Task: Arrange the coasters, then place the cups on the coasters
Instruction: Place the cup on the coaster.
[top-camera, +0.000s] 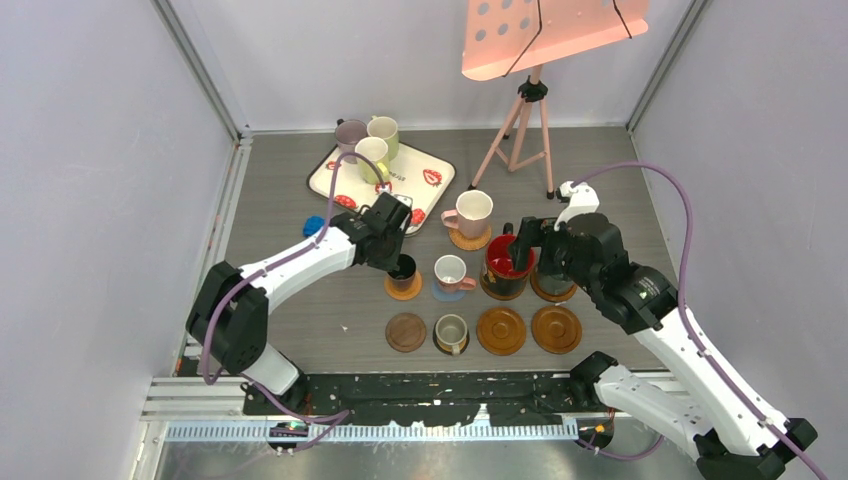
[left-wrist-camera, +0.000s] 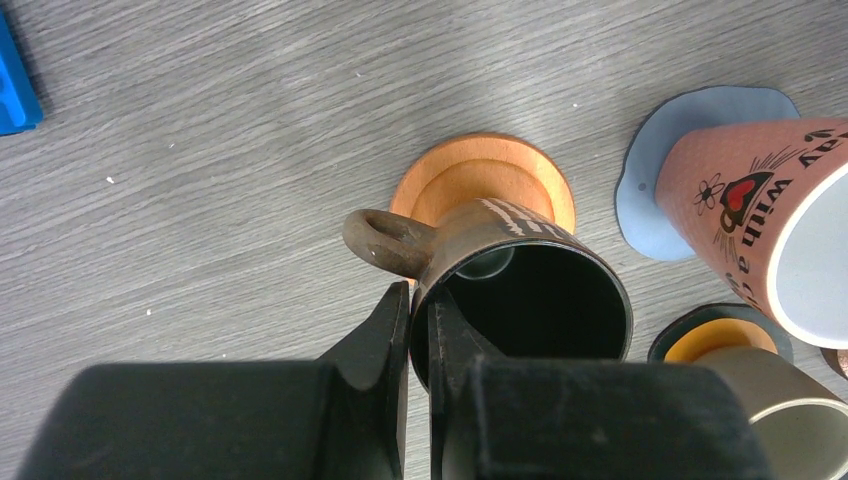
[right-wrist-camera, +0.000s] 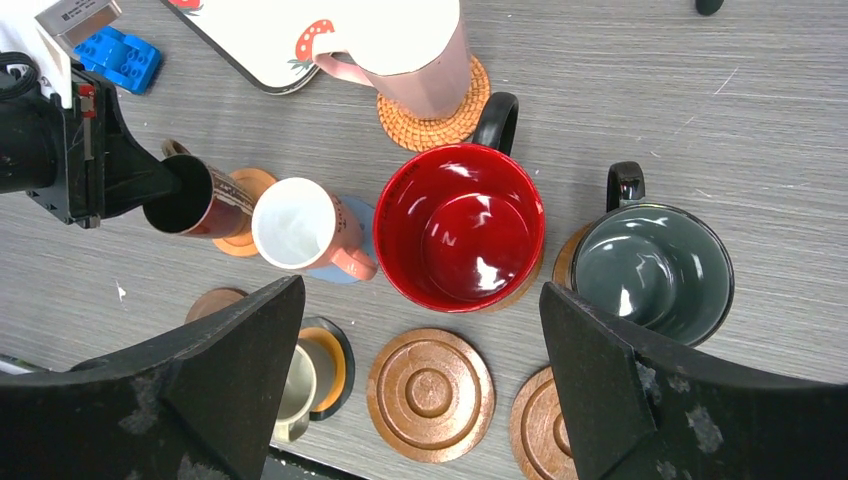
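Note:
My left gripper (left-wrist-camera: 420, 322) is shut on the rim of the small black cup (left-wrist-camera: 530, 300), one finger inside and one outside. The cup stands on the plain orange coaster (left-wrist-camera: 480, 175). My right gripper (right-wrist-camera: 425, 385) stands wide open above a bare brown coaster (right-wrist-camera: 430, 393), with the red-inside mug (right-wrist-camera: 460, 225) and the teal mug (right-wrist-camera: 650, 270) just beyond, each on a coaster. A pink cup (top-camera: 452, 272) sits on the blue coaster (left-wrist-camera: 650, 170). A grey cup (top-camera: 451, 333) stands on the black-and-orange coaster (left-wrist-camera: 700, 335). A dark wood coaster (top-camera: 406, 332) and another brown coaster (top-camera: 556, 328) lie bare.
The strawberry-print tray (top-camera: 420, 185) at the back carries three cups: mauve (top-camera: 350, 133), cream (top-camera: 383, 128) and yellow-green (top-camera: 372, 155). Another cup (top-camera: 470, 213) sits on a woven coaster. A blue toy brick (top-camera: 314, 225) lies left. A pink stand on a tripod (top-camera: 525, 130) is at the back right.

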